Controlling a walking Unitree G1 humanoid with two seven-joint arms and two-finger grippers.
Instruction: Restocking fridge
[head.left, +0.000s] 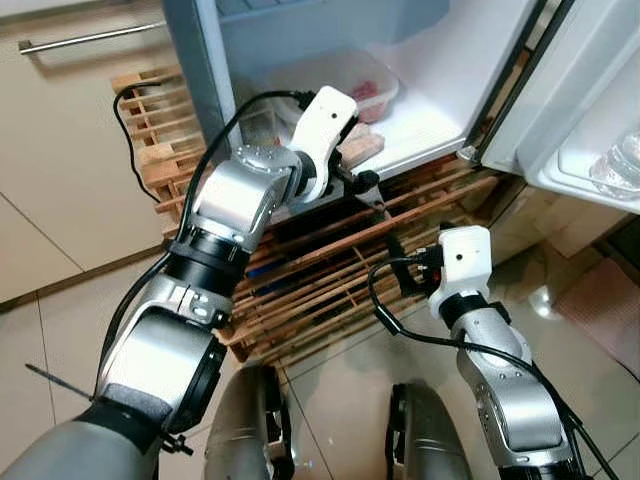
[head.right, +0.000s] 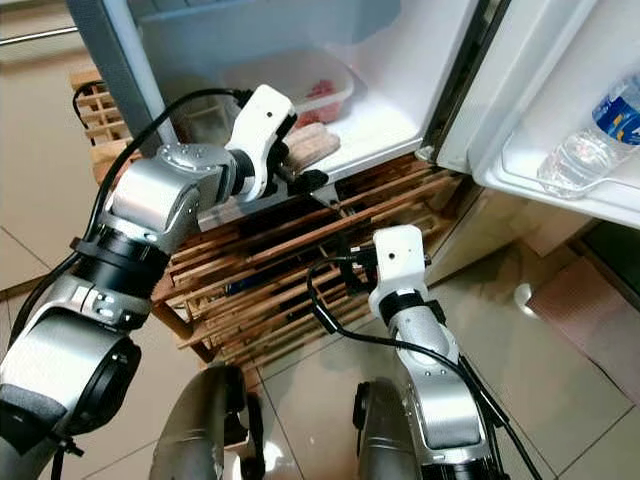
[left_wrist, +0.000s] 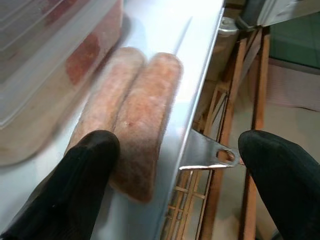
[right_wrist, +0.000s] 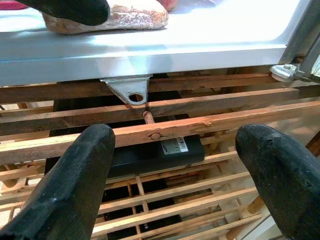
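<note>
2 sausages (left_wrist: 132, 117) lie side by side at the front edge of the fridge floor (head.right: 400, 95), long axes running away from the released left gripper (left_wrist: 170, 170), 1 finger beside them; the right gripper (right_wrist: 180, 185), fingers spread, hangs lower by the wooden pallet (head.left: 330, 260)

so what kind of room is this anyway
Most likely a home kitchen. An open fridge stands on a wooden slat pallet over a tiled floor, with beige cabinet fronts beside it, and a water bottle lies in the door shelf.
</note>
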